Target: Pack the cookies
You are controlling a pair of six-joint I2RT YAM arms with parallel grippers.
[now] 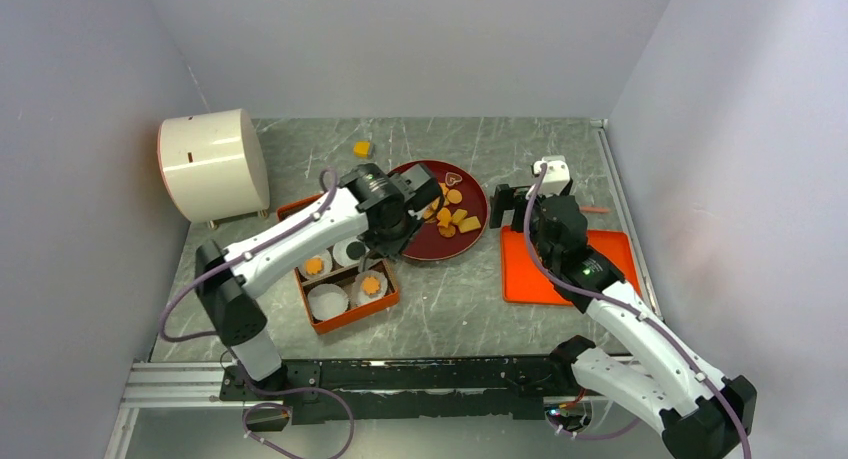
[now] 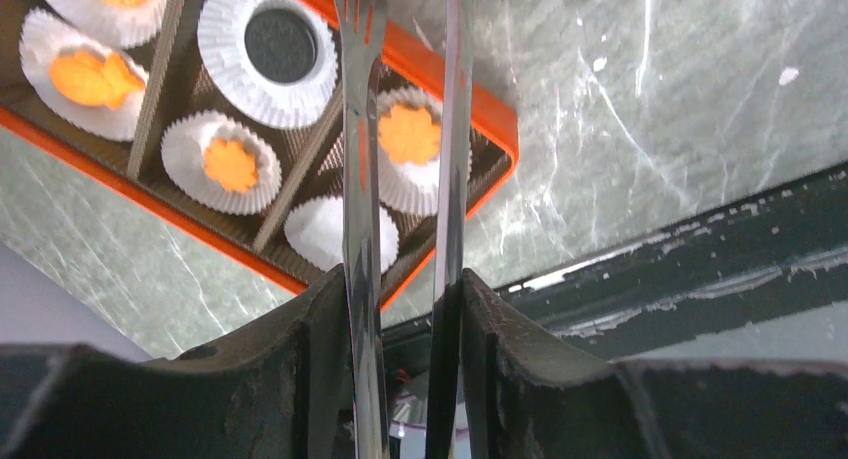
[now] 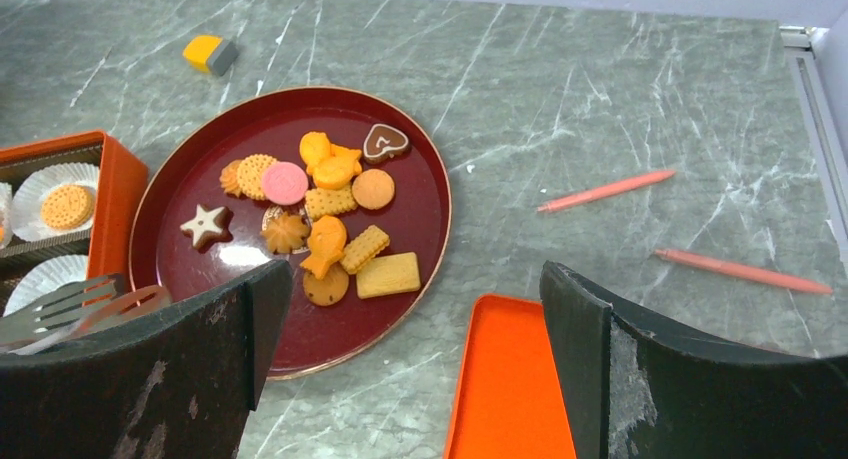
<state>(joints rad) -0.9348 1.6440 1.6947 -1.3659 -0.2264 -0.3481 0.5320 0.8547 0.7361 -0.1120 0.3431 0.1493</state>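
Arm positions over the counter (image 1: 450, 299). The left arm (image 1: 290, 244) reaches forward and rightward across the orange box (image 2: 440, 74), with its wrist above the near-left edge of the dark red plate (image 3: 175, 189) and hiding that edge from above. The left pincer (image 2: 400, 309) is clamped on metal tongs (image 2: 358, 179), whose two blades run out between its fingers. Seen from the right wrist, the tong tips show just beside the plate's left rim. The right arm (image 1: 620, 309) hangs over the orange tray (image 3: 510, 379). The right pincer (image 3: 415, 279) is spread wide, holds nothing and faces the plate. Most cookies (image 3: 325, 204) lie heaped on the plate. Others sit singly in paper cups (image 2: 225, 24) inside the box, where one cup is bare. A yellow block (image 3: 210, 54) lies beyond the plate, two pink sticks (image 3: 605, 190) to its right, and a white drum (image 1: 212, 164) at far left.
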